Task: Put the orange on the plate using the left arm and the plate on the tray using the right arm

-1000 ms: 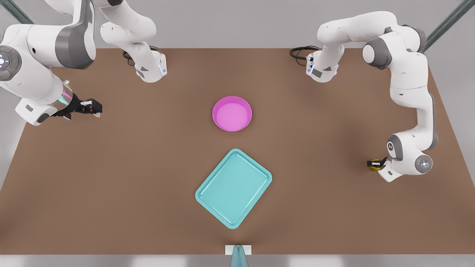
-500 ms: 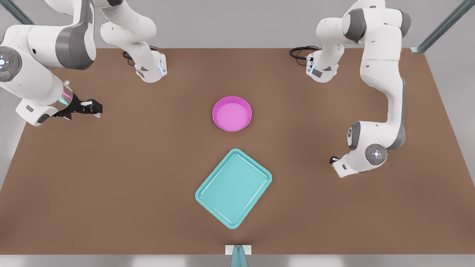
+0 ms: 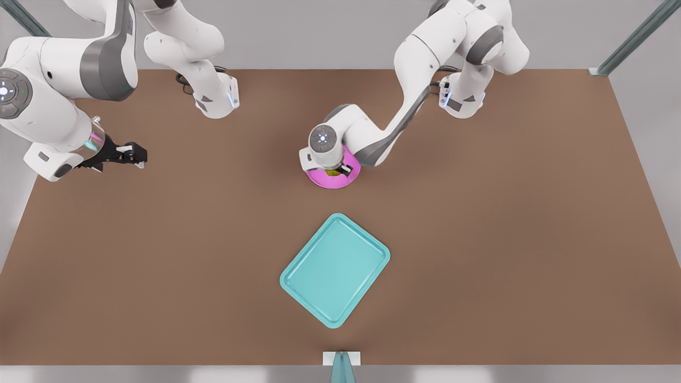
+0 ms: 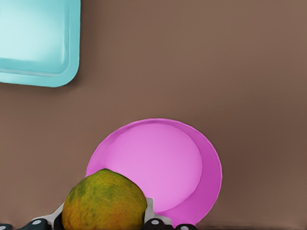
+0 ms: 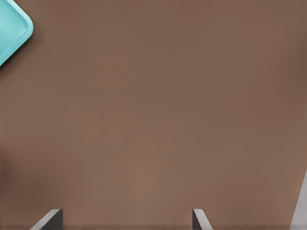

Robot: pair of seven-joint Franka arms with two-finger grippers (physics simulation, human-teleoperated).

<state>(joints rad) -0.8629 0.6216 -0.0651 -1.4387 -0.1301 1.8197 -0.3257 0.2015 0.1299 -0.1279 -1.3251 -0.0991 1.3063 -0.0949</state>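
**Operator:** Report the change over the last second and its effect on the task.

**Technician:** The left gripper (image 3: 336, 171) has travelled from over the table at the front view's right to a position directly over the plate (image 3: 325, 182). A second ago the plate stood uncovered. The wrist now hides most of it.

**Operator:** State of the left gripper and location of the orange.

**Technician:** In the left wrist view the orange (image 4: 105, 201) sits clamped between the fingers (image 4: 156, 223), above the near rim of the plate (image 4: 163, 167). In the front view a small patch of the orange (image 3: 332, 172) shows over the pink surface. It does not appear to be released, and whether it touches the plate cannot be determined.

**Operator:** Right gripper?

**Technician:** The right gripper (image 3: 129, 153) waits near the table edge at the front view's left, unchanged over the second. Its fingers (image 5: 48, 219) stand spread apart and empty above bare table (image 5: 153, 120).

**Operator:** Tray status.

**Technician:** The tray (image 3: 335, 270) lies unmoved, near the plate but clear of it, on the side towards the camera.

**Operator:** Meaning for the task.

**Technician:** Transport is judged complete. The next step is likely to lower and release the orange. Plate transfer to the tray is not yet started.
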